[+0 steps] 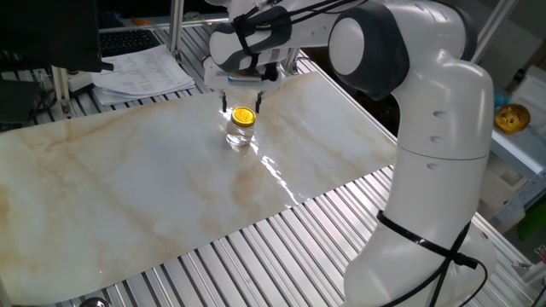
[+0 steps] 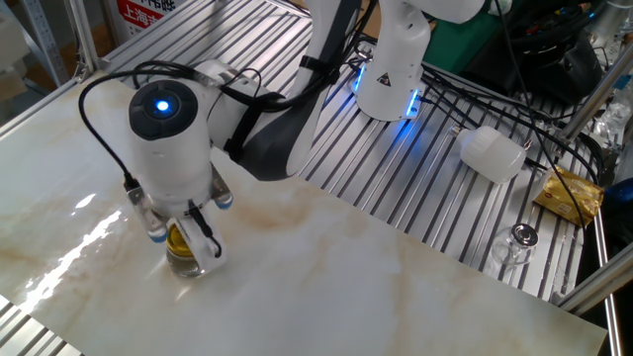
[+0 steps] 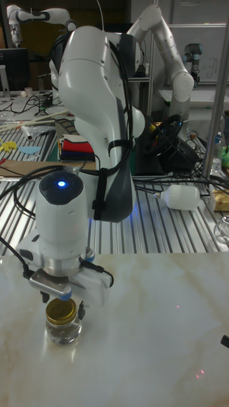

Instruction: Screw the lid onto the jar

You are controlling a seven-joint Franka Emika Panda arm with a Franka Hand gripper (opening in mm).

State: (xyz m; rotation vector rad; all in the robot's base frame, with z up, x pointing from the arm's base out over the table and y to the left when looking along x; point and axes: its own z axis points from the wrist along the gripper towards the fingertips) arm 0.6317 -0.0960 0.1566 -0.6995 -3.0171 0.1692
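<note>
Where the ribbed aluminium bench point(image 2: 415, 188) carries a glossy cream marble slab point(image 1: 128, 188), veined tan and glaring, the clear cylindrical glass jar point(image 3: 63, 329) stands on the slab. Flat gold lid point(image 3: 61, 310) sits on its mouth. Gripper point(image 3: 62, 299) just above, fingers spread, holding nothing. Papers point(image 1: 141, 72) behind.

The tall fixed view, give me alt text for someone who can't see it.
A white robot arm's tool hangs right above a small clear glass jar with a gold lid on it, standing on a pale marble tabletop. Its fingers sit beside the lid without visibly gripping it. Behind lie a slatted metal bench and a white light bulb on its side.
</note>
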